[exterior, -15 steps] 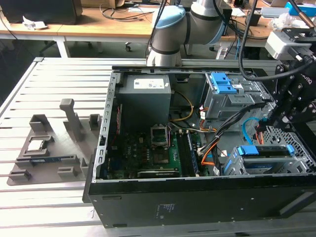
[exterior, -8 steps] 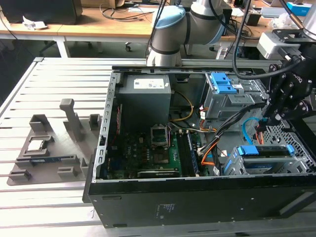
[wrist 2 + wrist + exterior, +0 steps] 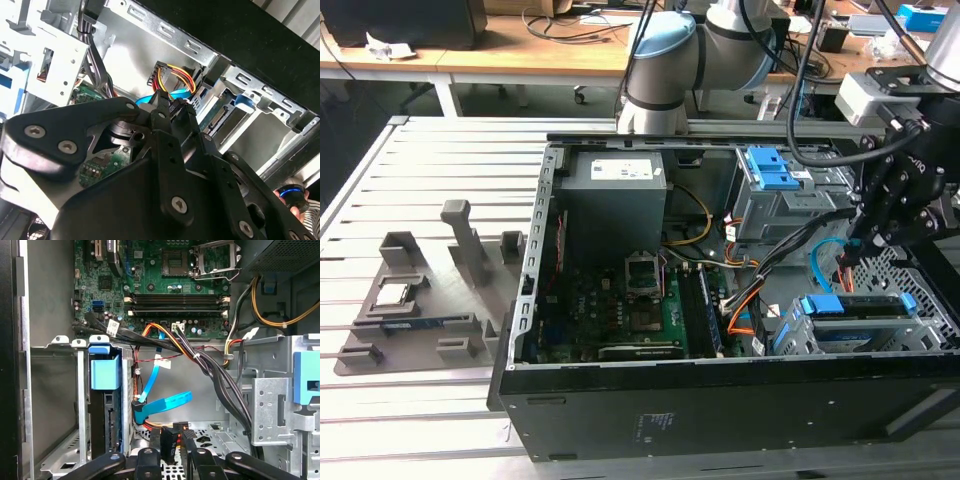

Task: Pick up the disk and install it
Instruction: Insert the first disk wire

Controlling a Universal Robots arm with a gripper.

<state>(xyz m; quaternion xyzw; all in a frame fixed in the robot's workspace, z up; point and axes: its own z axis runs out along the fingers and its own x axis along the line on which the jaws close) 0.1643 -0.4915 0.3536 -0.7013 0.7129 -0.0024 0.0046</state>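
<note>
Disk (image 3: 860,308) with its blue carrier sits slotted in the drive cage (image 3: 790,335) of the computer case (image 3: 620,410). Gripper (image 3: 175,450) is pinched on a black cable connector (image 3: 170,442) nearby. Probably rigid, fairly heavy, shock-sensitive (grip the carrier edges).

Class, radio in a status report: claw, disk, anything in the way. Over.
Claw shut on cable connector. Disk seated in drive cage. Black cable bundle running beside cage.
</note>
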